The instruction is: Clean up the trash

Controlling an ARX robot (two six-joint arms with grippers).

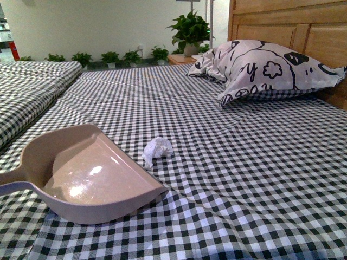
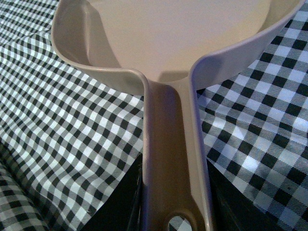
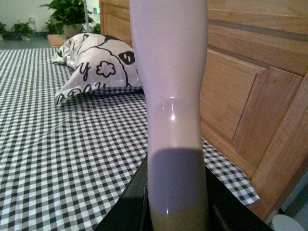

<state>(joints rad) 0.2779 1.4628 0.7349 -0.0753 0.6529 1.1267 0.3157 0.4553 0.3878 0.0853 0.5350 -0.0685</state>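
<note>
The left jaws are closed tight on the handle point(image 2: 171, 159) of the beige dustpan point(image 1: 92, 173). Their dark sides press on it from both sides. The right jaws are closed too, around a pale stick point(image 3: 171, 96) that stands up out of them. Its far end is cut off, so I cannot say what tool it is.

Out from the left jaws, past the handle, the pan lies flat on the bed point(image 1: 244, 179), which has a checked sheet on it. The pan is empty. The trash point(image 1: 157, 150), a small white paper wad, lies on the sheet just beside the pan's open edge, on the side away from the left jaws. The right wrist view does not show it. Far beyond it lies a pillow point(image 1: 265, 67).

I think both tools are in hand and the pan is in place. The wad is not in the pan yet, so that job is left.
</note>
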